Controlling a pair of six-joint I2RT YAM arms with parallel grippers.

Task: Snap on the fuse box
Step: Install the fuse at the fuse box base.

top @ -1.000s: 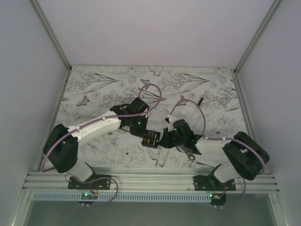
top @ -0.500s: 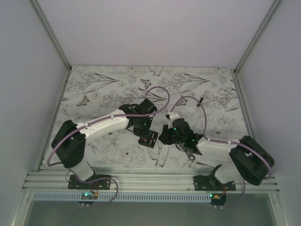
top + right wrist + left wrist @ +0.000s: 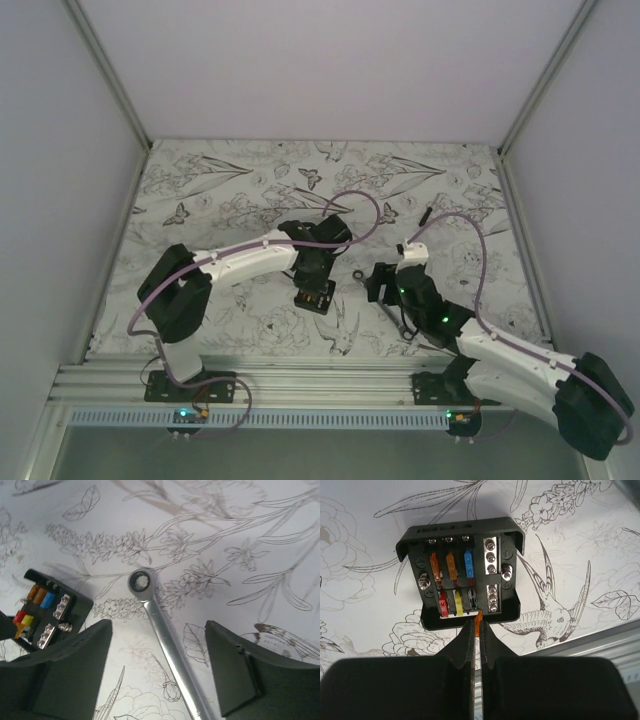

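Note:
The fuse box (image 3: pixel 313 296) is a small black square box lying open-faced on the flowered mat, with orange, blue, red and yellow fuses in rows (image 3: pixel 451 566). My left gripper (image 3: pixel 476 625) hangs just above the box's near edge, shut on a small orange fuse (image 3: pixel 479 619) that pokes out between the fingertips. In the top view the left gripper (image 3: pixel 312 272) sits right over the box. My right gripper (image 3: pixel 157 624) stands open to the right of the box (image 3: pixel 47 611), its fingers astride the wrench and holding nothing.
A silver ring wrench (image 3: pixel 162 630) lies on the mat under the right gripper, also seen right of the box (image 3: pixel 385 305). A small thin black stick (image 3: pixel 427 213) lies at the back right. Aluminium rails (image 3: pixel 320 385) run along the near edge.
The right gripper opened wide and drew back to the right, away from the fuse box. The left arm swung right, staying shut over the box.

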